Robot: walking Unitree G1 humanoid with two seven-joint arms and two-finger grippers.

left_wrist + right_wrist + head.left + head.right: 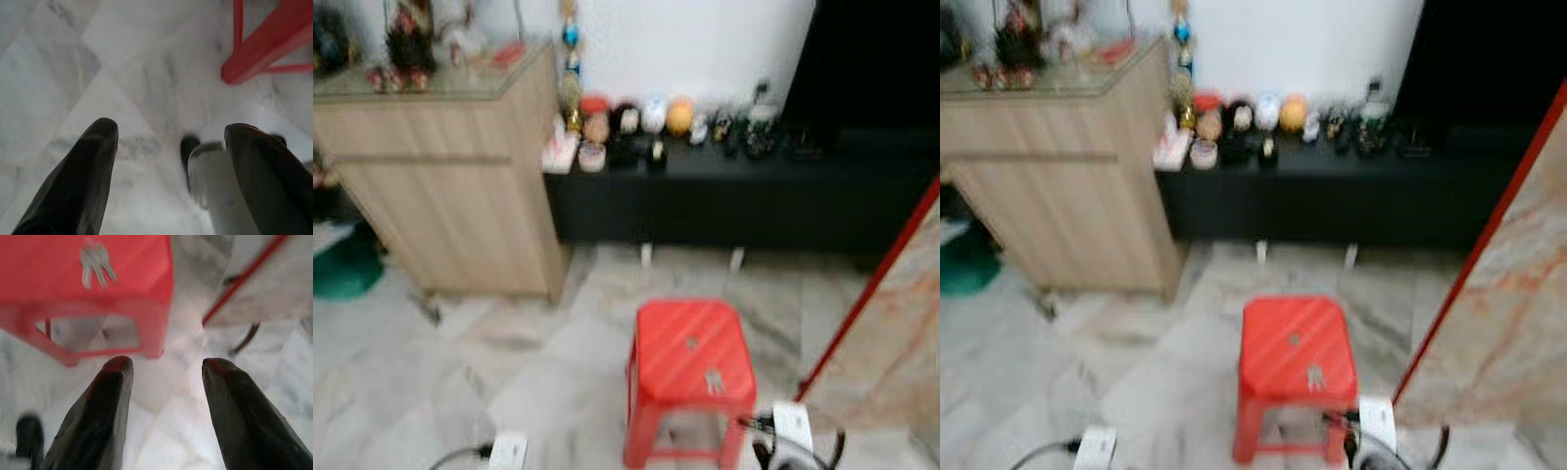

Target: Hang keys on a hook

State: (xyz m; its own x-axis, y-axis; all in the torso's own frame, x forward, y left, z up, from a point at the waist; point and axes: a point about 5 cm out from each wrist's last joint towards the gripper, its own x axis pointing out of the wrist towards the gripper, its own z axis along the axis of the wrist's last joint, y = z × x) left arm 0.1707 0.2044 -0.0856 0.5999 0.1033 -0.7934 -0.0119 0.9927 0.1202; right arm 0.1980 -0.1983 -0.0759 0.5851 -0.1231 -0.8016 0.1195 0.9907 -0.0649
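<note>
A bunch of silver keys (713, 381) lies on the near part of a red plastic stool (688, 352) standing on the marble floor. The keys (96, 266) also show in the right wrist view, on the stool top (58, 274). My right gripper (166, 369) is open, low beside the stool, with nothing between its fingers. My left gripper (171, 132) is open too, pointing down at the floor with a stool leg (264, 51) off to one side. No hook can be made out in these blurred views.
A light wooden cabinet (450, 186) stands at the left, with ornaments on its glass top. A long low black bench (744, 196) with small figurines runs along the white wall. A red-edged marble slab (891, 323) leans at the right. A green object (347, 269) lies at far left.
</note>
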